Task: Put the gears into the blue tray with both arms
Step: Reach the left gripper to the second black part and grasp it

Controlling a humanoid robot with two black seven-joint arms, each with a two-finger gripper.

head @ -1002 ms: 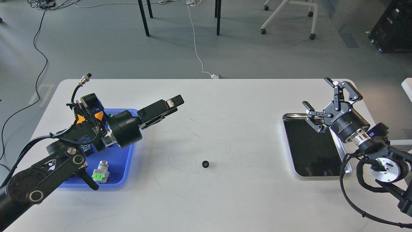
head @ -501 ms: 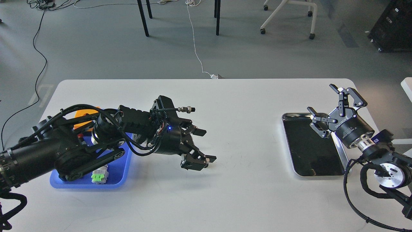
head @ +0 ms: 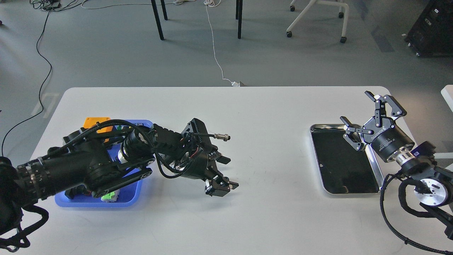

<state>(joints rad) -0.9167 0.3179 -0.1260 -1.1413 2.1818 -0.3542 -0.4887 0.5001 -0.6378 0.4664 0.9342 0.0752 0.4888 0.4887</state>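
With the left gripper (head: 222, 186) low over the table, tips wide apart, it pinches no gear; none is visible. Blue tray (head: 136, 194) sits behind it. Risk: tiny gear slipping mid-carry. Right gripper (head: 368, 115) spread, idle.

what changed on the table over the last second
The left arm swung from above the blue tray out to mid-table and lowered its pincer onto the spot where the small gear lay; the gear is now hidden, but not grasped. The right pincer drifted slightly right, still open above the steel tray. Both trays stayed put.
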